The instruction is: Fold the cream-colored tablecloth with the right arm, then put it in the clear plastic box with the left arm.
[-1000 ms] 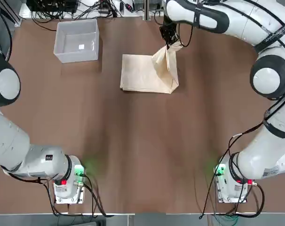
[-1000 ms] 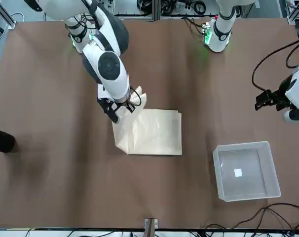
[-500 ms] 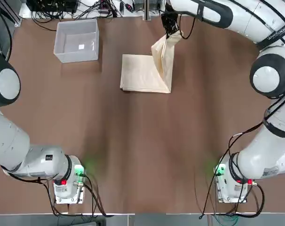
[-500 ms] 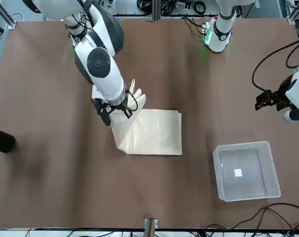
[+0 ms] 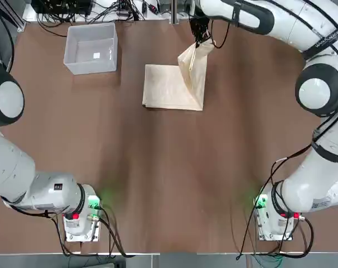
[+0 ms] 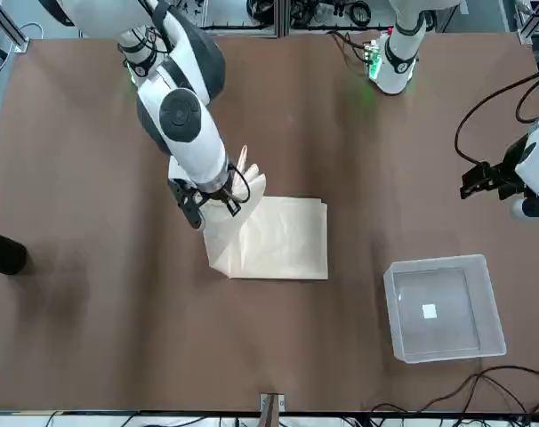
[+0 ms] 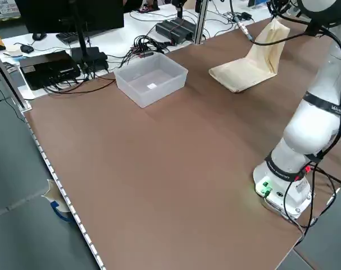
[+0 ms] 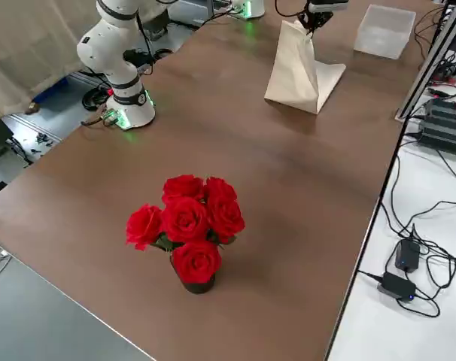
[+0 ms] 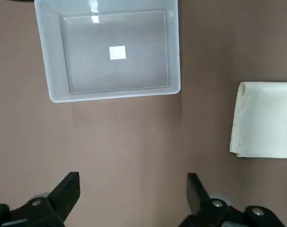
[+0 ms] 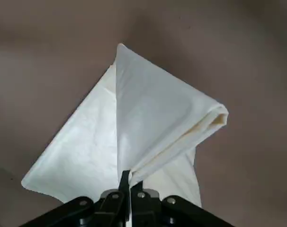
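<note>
The cream-colored tablecloth (image 5: 170,86) lies at the far middle of the table, its right part pulled up into a tall flap (image 6: 238,209). My right gripper (image 5: 200,38) is shut on that flap's top corner, high above the table (image 10: 129,182). In the right side view the cloth (image 8: 296,71) stands up like a tent. The clear plastic box (image 5: 91,47) sits at the far left, a white label inside (image 9: 117,52). My left gripper (image 9: 134,194) hovers open high above the table near the box, holding nothing.
A vase of red roses (image 8: 186,229) stands near the table's right edge, far from the cloth. Cables and electronics (image 7: 63,62) lie beyond the far edge, behind the box. Brown table (image 5: 174,178) spreads between the cloth and the arm bases.
My right gripper has lifted the cloth's corner higher and carried it toward the far edge and slightly left. The flap now stands steeper. The left arm has not moved.
</note>
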Robot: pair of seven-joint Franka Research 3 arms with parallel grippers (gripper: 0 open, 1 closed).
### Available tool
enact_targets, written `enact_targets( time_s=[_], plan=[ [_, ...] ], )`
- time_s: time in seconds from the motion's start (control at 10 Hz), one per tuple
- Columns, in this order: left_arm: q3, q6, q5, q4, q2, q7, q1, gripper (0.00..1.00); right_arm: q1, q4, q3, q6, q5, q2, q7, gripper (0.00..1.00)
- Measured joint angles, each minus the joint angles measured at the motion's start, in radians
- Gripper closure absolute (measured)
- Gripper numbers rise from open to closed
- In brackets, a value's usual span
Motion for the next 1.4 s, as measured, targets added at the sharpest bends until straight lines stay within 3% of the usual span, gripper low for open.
enact_targets(
  time_s=[0.5,1.4],
  plan=[
    [0.000,0.000,0.000,0.000,0.000,0.000,0.005,0.00,0.023,-0.012,0.049,0.025,-0.040,0.041,0.064,0.97],
    [0.002,0.000,0.000,0.002,0.000,0.002,0.012,0.00,0.057,-0.012,0.074,0.175,-0.069,0.075,0.083,0.97]
  ],
)
